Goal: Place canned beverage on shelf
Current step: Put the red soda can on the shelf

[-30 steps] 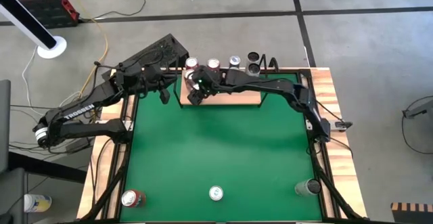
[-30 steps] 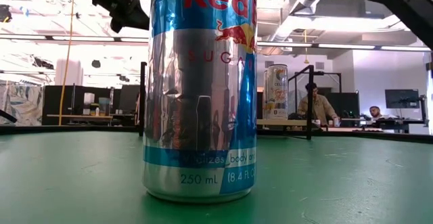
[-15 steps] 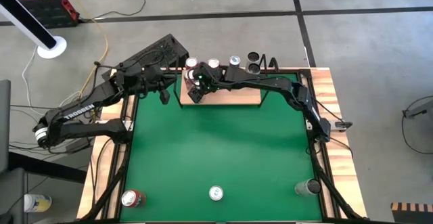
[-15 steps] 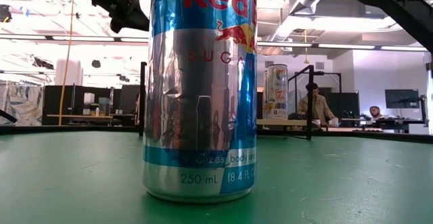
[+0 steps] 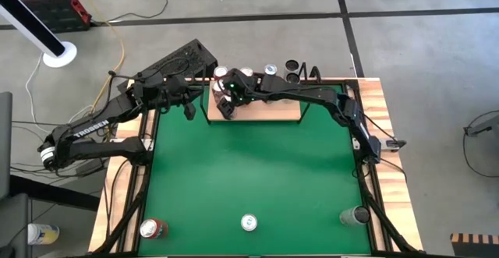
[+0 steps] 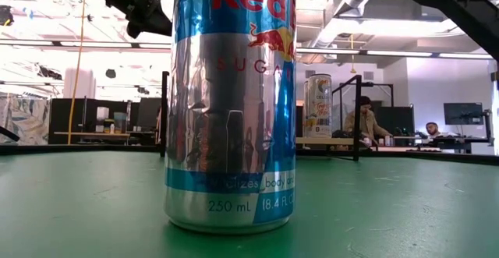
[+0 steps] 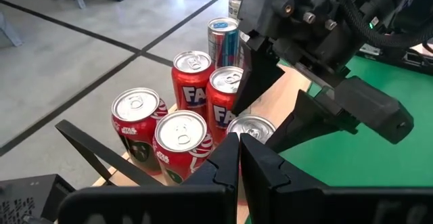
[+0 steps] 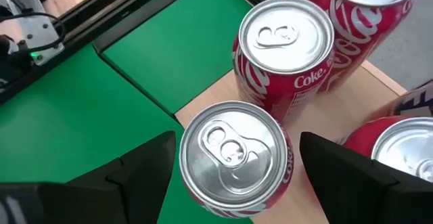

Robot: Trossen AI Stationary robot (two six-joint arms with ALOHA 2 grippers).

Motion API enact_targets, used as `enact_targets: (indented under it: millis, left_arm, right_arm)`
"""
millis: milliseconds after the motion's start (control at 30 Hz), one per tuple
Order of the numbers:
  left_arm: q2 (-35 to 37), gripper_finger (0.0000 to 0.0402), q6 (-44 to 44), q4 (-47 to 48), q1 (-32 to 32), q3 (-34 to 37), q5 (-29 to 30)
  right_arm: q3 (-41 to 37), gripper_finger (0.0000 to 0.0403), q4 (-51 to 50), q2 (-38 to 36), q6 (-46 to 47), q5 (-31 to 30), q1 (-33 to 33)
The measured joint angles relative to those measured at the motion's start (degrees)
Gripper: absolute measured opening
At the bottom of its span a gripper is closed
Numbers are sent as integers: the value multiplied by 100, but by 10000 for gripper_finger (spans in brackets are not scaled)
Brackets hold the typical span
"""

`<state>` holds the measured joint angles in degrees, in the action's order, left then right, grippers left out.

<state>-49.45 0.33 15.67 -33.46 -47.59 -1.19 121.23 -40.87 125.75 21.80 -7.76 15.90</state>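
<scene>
likely light but dentable and slick: red can (image 8: pixel 233 158) upright on shelf (image 5: pixel 269 111) at surface's 12 o'clock, right hand (image 8: pixel 233 176) spread wide around it, ungripped; best taken mid-wall.

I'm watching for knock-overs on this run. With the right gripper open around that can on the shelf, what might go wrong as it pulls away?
1. The right gripper straddles a red can near the shelf edge; a sideways exit could tip it onto the green table.
2. A Coke can stands close behind, so a finger might clip it.
3. The left gripper, shut, hovers nearby; the arms could brush.
</scene>
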Motion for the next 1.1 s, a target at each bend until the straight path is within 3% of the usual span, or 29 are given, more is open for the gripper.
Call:
enact_targets:
  millis: [167,333,500,567,633,733,833,933,1100]
  left_arm:
    - [0,0,-53,-3,0,0,7]
    - [-43,0,-294,-28,1,0,9]
    - [-178,0,-596,-17,23,0,-155]
    - [-236,0,-609,-73,105,0,-347]
    - [-319,0,-517,-126,265,0,-463]
    - [-467,0,-304,-208,561,0,-348]
    - [-507,0,-298,-278,789,0,75]
    - [-436,0,-450,-305,885,0,562]
    - [-259,0,-762,-227,882,-4,783]
  right_arm:
    - [-7,337,-90,-266,-179,16,-15]
    - [-13,332,-1104,-997,-689,28,-83]
    - [-658,319,-1939,-1826,-1021,-876,-346]
    - [-1374,311,-1495,-2407,-1186,-1208,-487]
    - [-2384,300,-732,-3095,-1307,-1139,-557]
    - [-4150,281,1147,-3982,-1367,22,-452]
    - [-5473,261,3115,-4319,-1117,843,-337]
    - [-5923,231,4003,-4219,-932,899,-321]
    - [-5967,143,4247,-3552,-940,895,-379]
